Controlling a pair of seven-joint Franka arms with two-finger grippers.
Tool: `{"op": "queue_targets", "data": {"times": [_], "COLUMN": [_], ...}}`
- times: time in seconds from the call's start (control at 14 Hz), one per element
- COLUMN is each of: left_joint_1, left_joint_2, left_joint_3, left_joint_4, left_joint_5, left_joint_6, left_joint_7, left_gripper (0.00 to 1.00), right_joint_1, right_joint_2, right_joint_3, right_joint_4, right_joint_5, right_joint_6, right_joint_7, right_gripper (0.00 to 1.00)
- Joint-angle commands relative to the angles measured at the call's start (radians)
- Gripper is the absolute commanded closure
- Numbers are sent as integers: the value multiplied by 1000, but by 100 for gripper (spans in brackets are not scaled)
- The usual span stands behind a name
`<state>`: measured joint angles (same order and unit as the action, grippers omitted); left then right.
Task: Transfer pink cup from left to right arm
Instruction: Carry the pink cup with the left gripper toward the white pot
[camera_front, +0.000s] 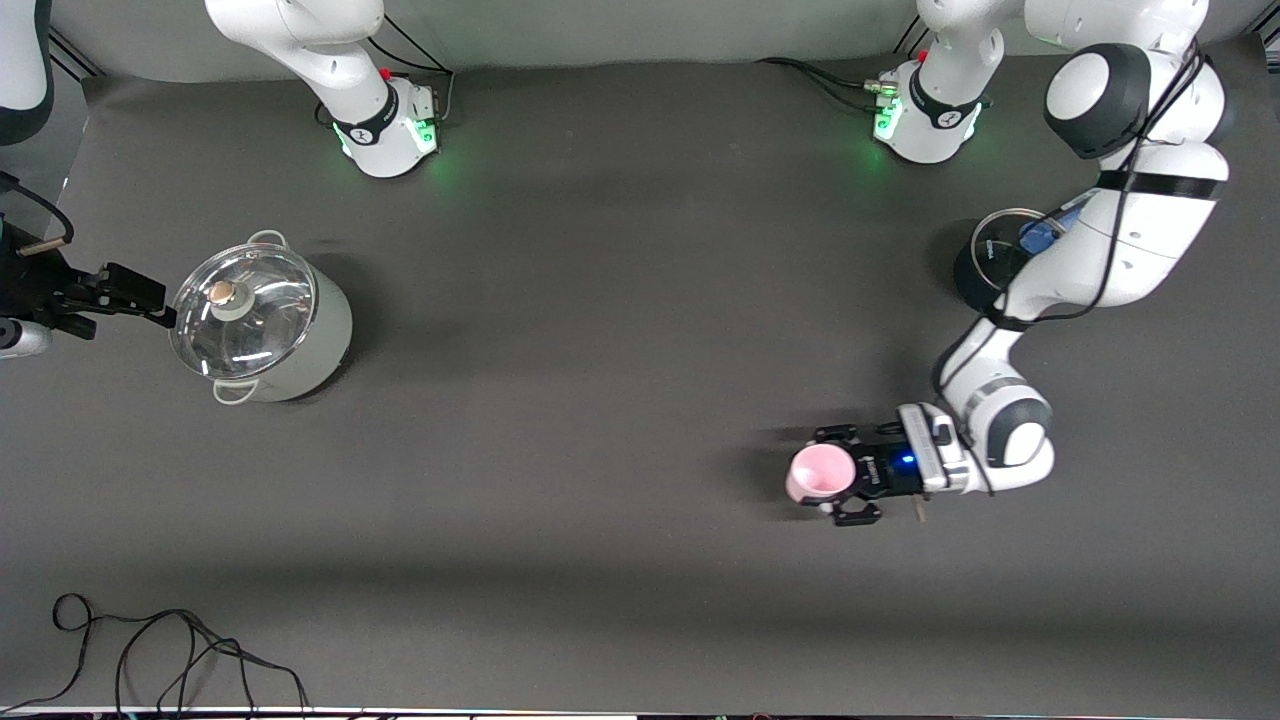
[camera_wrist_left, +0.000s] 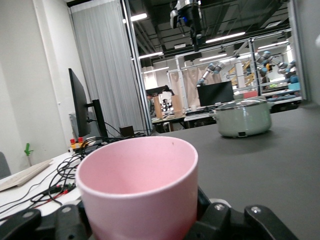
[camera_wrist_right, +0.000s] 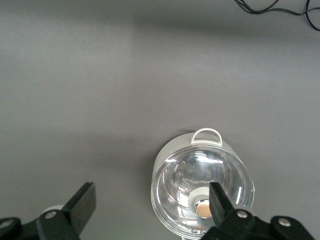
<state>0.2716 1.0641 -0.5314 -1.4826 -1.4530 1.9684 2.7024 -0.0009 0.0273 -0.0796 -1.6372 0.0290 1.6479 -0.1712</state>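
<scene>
The pink cup (camera_front: 818, 474) stands upright with its mouth up, low over the table toward the left arm's end. My left gripper (camera_front: 838, 476) is shut on it from the side, one finger on each flank. The left wrist view shows the pink cup (camera_wrist_left: 137, 190) up close, and my left gripper (camera_wrist_left: 145, 226) shows only as black finger bases on both sides. At the right arm's end of the table my right gripper (camera_front: 118, 300) hangs open with nothing between its fingers. In the right wrist view my right gripper (camera_wrist_right: 152, 200) looks down on the table beside a lidded pot.
A pale green pot with a glass lid (camera_front: 260, 322) stands next to the right gripper, also the pot (camera_wrist_right: 202, 192) and the pot (camera_wrist_left: 245, 117). A dark pot (camera_front: 985, 262) with something blue in it sits under the left arm. Loose cables (camera_front: 150, 650) lie by the near edge.
</scene>
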Motion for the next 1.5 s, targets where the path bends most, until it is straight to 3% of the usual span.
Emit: {"op": "queue_targets", "data": {"times": [0.0, 0.29, 0.71, 1.07, 1.43], "left_joint_1": [-2, -3, -17, -211, -420], "left_joint_2": [-4, -6, -21, -38, -61], "left_joint_3": [-128, -329, -600, -647, -645], "left_joint_4": [12, 19, 36, 188, 338], "left_joint_5": [-35, -87, -113, -113, -109], "left_joint_6": [188, 467, 861, 1140, 1371], "left_joint_7": [8, 5, -87, -222, -318], "left_gripper": [100, 100, 100, 100, 100], "right_joint_1": [7, 10, 142, 209, 211], "right_joint_2": [-3, -9, 0, 115, 129], "right_joint_3": [-3, 6, 11, 11, 12], "right_joint_4": [2, 16, 140, 272, 292], "right_joint_5": [-8, -4, 8, 48, 60], "right_joint_6": [3, -5, -39, -39, -45], "right_joint_7": [19, 74, 539, 950, 958], "right_gripper": [0, 0, 0, 0, 0]}}
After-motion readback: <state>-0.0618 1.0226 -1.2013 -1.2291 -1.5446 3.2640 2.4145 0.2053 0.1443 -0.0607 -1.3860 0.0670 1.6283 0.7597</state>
